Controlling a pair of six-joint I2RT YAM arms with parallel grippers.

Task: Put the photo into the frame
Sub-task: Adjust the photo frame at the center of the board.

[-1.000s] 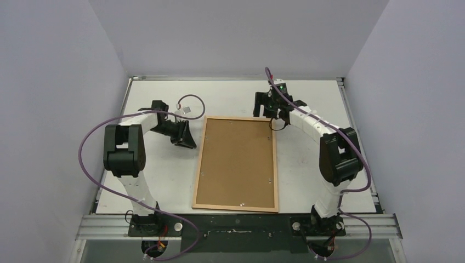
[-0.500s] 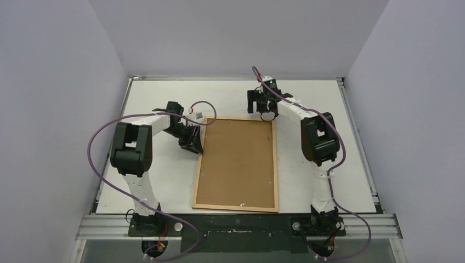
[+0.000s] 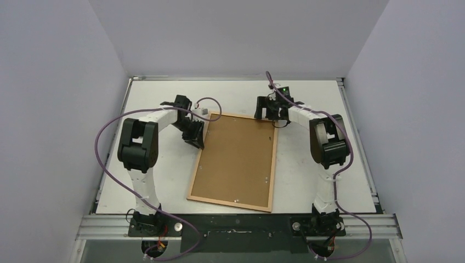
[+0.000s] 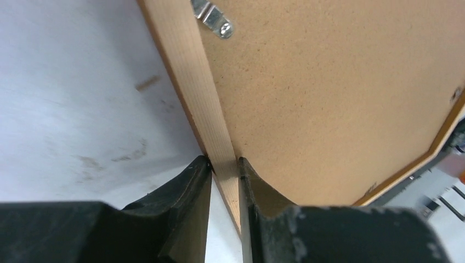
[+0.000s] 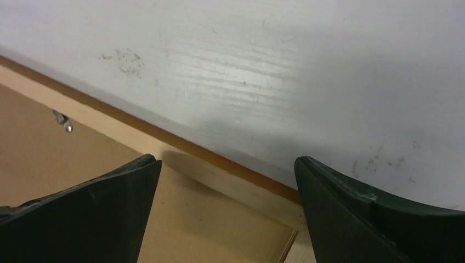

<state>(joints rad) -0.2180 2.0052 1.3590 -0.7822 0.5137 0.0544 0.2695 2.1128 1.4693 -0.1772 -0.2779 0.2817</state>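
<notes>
Frame (image 4: 189, 82) front hidden; L hand (image 4: 222, 163) clamps edge.

Light: we see soft, even light from above; the top view is bright.
Shadow: we see a faint grey one on the table (image 5: 329, 66) beside the frame (image 5: 230, 178), right wrist view.
Shine: pale patch above it.
Blur: our left wrist view shows fuzzy fingers (image 4: 175, 219) at the bottom.

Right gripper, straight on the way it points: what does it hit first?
The right gripper would probably meet the far rail of the frame first; depth is unclear, maybe the table just beyond.
</notes>
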